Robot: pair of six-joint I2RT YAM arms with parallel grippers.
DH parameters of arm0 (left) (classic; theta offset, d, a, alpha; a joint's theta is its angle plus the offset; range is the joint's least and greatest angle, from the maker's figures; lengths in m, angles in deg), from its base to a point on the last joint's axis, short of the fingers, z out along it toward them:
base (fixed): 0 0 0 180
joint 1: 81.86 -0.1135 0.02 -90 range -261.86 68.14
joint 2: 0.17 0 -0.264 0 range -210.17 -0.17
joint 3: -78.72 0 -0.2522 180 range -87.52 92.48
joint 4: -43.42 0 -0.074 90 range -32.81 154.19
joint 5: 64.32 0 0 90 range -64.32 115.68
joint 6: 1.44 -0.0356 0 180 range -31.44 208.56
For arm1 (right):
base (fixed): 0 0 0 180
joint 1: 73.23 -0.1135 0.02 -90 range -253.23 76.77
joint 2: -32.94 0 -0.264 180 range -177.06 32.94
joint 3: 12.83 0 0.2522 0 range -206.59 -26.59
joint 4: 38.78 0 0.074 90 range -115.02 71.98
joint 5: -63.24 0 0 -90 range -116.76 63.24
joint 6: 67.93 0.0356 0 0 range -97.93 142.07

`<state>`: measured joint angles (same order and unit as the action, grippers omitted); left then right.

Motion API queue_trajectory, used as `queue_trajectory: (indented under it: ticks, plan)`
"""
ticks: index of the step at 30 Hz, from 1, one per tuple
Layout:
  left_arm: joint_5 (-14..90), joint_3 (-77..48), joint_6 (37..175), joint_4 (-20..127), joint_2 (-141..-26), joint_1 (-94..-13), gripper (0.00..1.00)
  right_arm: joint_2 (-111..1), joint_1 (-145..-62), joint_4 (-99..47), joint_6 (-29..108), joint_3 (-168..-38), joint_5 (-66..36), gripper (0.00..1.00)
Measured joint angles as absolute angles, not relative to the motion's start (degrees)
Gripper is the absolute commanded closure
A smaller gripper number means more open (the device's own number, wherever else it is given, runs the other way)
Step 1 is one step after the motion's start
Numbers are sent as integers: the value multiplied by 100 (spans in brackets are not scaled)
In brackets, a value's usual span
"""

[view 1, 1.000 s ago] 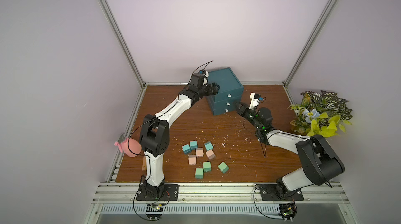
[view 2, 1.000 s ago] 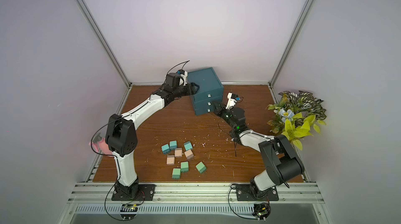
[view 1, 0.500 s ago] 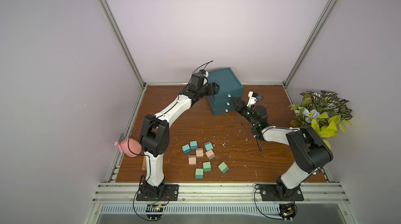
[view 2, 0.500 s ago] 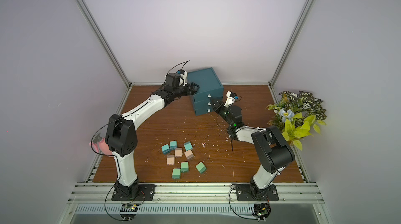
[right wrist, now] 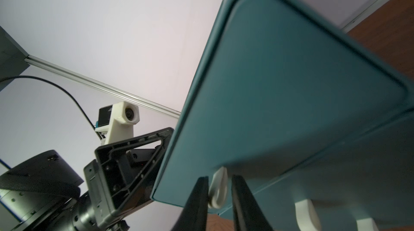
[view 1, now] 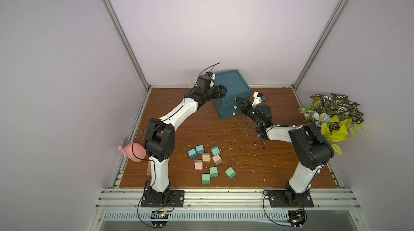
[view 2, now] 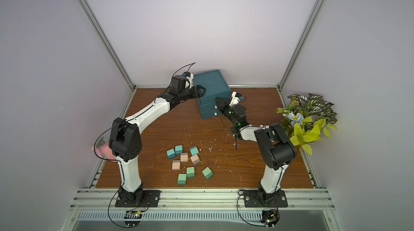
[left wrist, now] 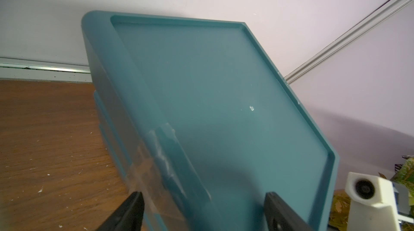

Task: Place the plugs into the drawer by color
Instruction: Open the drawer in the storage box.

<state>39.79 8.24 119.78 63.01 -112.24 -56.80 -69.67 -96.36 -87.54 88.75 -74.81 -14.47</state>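
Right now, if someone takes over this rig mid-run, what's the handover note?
Left gripper: open, jaws astride the top edge of the cabinet.
Right gripper: fingers either side of the top drawer's pull tab; firm pinch not confirmed.
Plugs: all nine loose on the table, clustered in front of the cabinet.
Done: nothing sorted; cabinet looks fully shut.
Left: everything, starting with pulling that tab, then sorting by colour.

The brown wooden counter (view 1: 201,129) carries a dark teal cabinet (view 1: 230,84) at its far middle. Near the front lie three teal-blue plugs (view 1: 192,153), three peach plugs (view 1: 198,165) and three mint-green plugs (view 1: 213,171), clustered together. White flecks (view 1: 230,149) are scattered over the wood.
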Motion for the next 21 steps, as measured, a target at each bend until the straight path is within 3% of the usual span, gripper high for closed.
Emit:
queue_trajectory:
  ticks: [6,14,21]
  plan:
    - [3981,824,11980,6294,-11233,-5680,20,-6967,-9634,-8745,8918,-7481,-1442,100]
    - [4001,892,11985,6183,-11340,-5678,20,-6849,-9634,-8699,8831,-7366,-1436,100]
    - [4022,951,12006,6124,-11416,-5678,20,-5959,-9641,-8426,8512,-6548,-1445,100]
